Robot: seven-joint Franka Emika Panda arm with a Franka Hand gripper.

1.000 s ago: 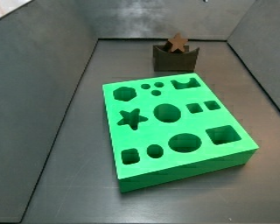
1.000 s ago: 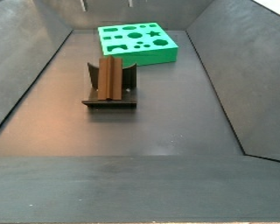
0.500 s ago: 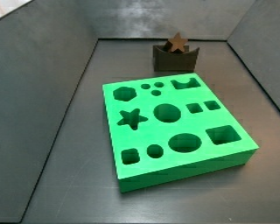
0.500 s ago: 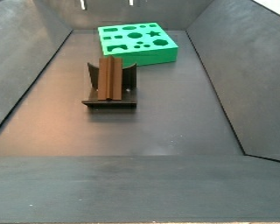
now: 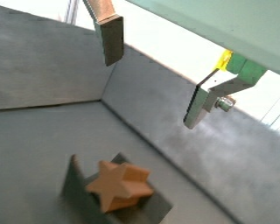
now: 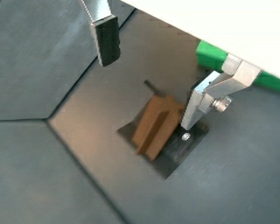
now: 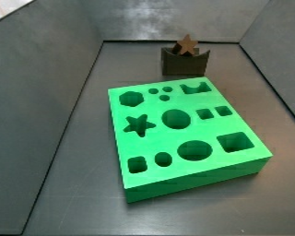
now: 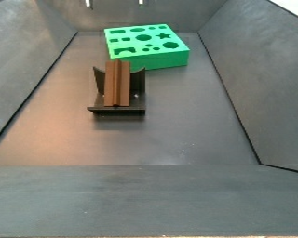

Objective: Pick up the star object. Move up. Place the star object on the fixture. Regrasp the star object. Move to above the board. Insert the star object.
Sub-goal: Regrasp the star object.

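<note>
The brown star object (image 7: 186, 43) stands on edge in the notch of the dark fixture (image 7: 184, 64) at the back of the bin, behind the green board (image 7: 199, 180). In the opposite side view the star object (image 8: 118, 82) appears edge-on on the fixture (image 8: 116, 108), with the board (image 8: 146, 59) beyond it. In both wrist views my gripper (image 5: 154, 87) (image 6: 150, 90) hangs open well above the star object (image 5: 119, 185) (image 6: 157, 128), nothing between its fingers. The fixture (image 5: 80, 179) (image 6: 178, 156) lies under the piece. The gripper's body is out of both side views.
Grey sloped walls (image 7: 64, 83) enclose the dark floor (image 8: 152, 149). A corner of the green board (image 6: 213, 54) shows behind one finger in a wrist view. The board's star-shaped hole (image 7: 137, 124) is near its left side.
</note>
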